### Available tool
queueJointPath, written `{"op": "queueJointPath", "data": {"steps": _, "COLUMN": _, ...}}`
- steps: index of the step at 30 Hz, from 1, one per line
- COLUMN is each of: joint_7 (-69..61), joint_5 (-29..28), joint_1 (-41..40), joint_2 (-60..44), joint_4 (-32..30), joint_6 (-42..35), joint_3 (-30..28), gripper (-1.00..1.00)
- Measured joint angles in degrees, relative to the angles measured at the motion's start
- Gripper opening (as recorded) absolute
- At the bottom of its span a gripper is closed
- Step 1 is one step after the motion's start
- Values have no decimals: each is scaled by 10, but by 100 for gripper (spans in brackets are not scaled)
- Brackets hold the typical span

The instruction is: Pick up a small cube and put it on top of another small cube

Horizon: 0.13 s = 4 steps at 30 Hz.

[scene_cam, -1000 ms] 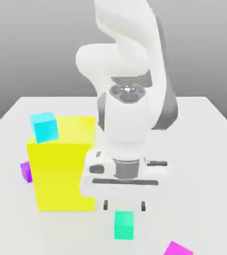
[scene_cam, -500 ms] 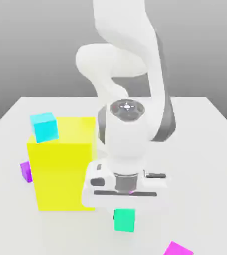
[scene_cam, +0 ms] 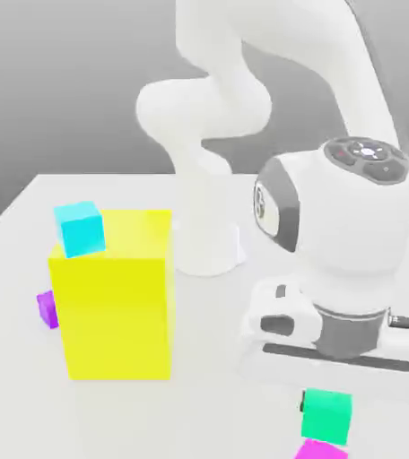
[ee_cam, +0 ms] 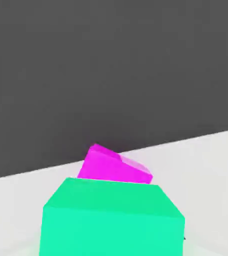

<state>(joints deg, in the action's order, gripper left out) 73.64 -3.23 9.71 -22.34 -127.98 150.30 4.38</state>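
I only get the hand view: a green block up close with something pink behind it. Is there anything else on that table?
Observer: Yes. In the exterior view a big yellow block stands on the white table, toward that view's left.
Visitor: Is anything on it?
Observer: A light cyan cube sits on its top, near a corner.
Visitor: And where is my green one in all that?
Observer: The green cube is right under the gripper, toward the exterior view's right. The pink cube is just below it at the picture's bottom edge. I cannot tell whether the two touch.
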Motion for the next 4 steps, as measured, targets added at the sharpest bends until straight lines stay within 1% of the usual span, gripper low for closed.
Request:
{"op": "queueJointPath", "data": {"steps": 1, "joint_7": 2, "joint_5": -2, "joint_1": 2, "joint_2": -13, "joint_4": 1, "joint_6": 11, "joint_3": -1, "gripper": 100}}
{"op": "queueJointPath", "data": {"steps": 4, "joint_7": 2, "joint_5": -2, "joint_1": 2, "joint_2": -13, "joint_4": 1, "joint_6": 11, "joint_3": -1, "gripper": 100}}
